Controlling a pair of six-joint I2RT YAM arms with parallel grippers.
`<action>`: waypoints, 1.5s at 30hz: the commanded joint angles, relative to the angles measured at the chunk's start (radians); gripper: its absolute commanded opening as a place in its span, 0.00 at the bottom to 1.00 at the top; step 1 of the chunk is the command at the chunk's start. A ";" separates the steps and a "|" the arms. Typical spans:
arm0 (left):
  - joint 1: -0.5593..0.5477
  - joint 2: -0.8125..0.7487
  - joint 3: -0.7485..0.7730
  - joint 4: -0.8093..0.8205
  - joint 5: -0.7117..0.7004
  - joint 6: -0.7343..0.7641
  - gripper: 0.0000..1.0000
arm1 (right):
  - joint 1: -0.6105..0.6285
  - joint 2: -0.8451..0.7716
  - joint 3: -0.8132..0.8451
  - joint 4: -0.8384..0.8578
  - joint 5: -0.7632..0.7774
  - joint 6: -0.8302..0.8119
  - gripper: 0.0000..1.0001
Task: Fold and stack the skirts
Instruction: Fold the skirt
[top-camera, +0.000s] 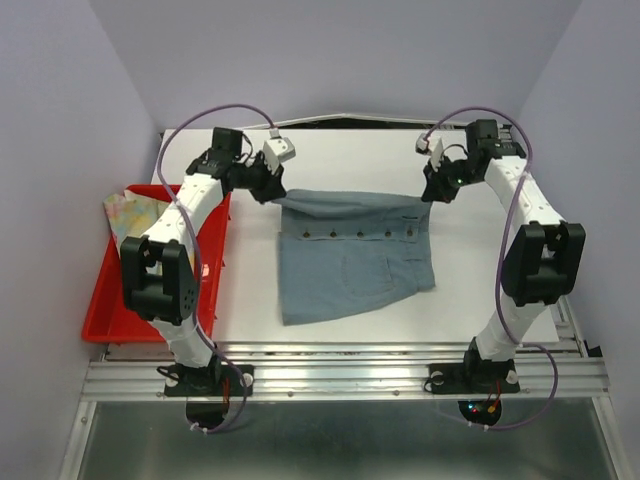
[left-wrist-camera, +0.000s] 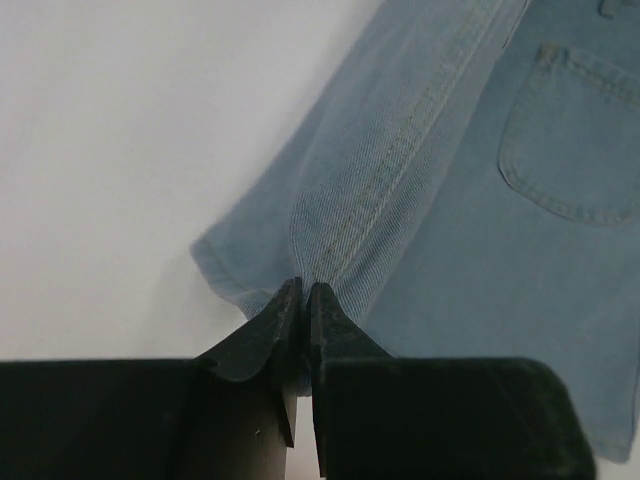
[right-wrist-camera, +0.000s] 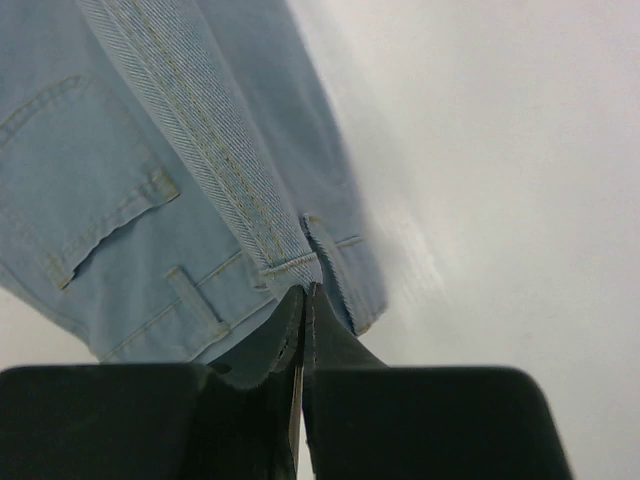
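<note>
Left pincer (left-wrist-camera: 303, 292): jaws pressed together on corner of denim skirt (top-camera: 350, 262), seam bunched at tips. Right pincer (right-wrist-camera: 305, 292): likewise clamped, on opposite corner near belt loop (right-wrist-camera: 195, 295) (waistband end, seemingly). Both grips at far edge, cloth stretched between them, probably so edge travels straight and fold lands even. Rest of skirt lies on white table (top-camera: 350, 150), button row (top-camera: 355, 235) across. Floral skirt (top-camera: 135, 208) sits crumpled in red bin (top-camera: 100, 318) at left, well apart; stacking not yet begun.
</note>
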 joint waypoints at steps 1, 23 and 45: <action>-0.021 -0.130 -0.171 -0.082 0.019 0.151 0.00 | 0.020 -0.079 -0.186 -0.016 0.067 -0.128 0.01; -0.236 0.139 -0.181 0.073 -0.356 -0.169 0.00 | 0.080 -0.010 -0.355 0.187 0.219 0.047 0.01; -0.182 -0.222 -0.191 -0.166 -0.237 -0.008 0.00 | 0.080 -0.182 -0.244 -0.019 0.158 -0.075 0.01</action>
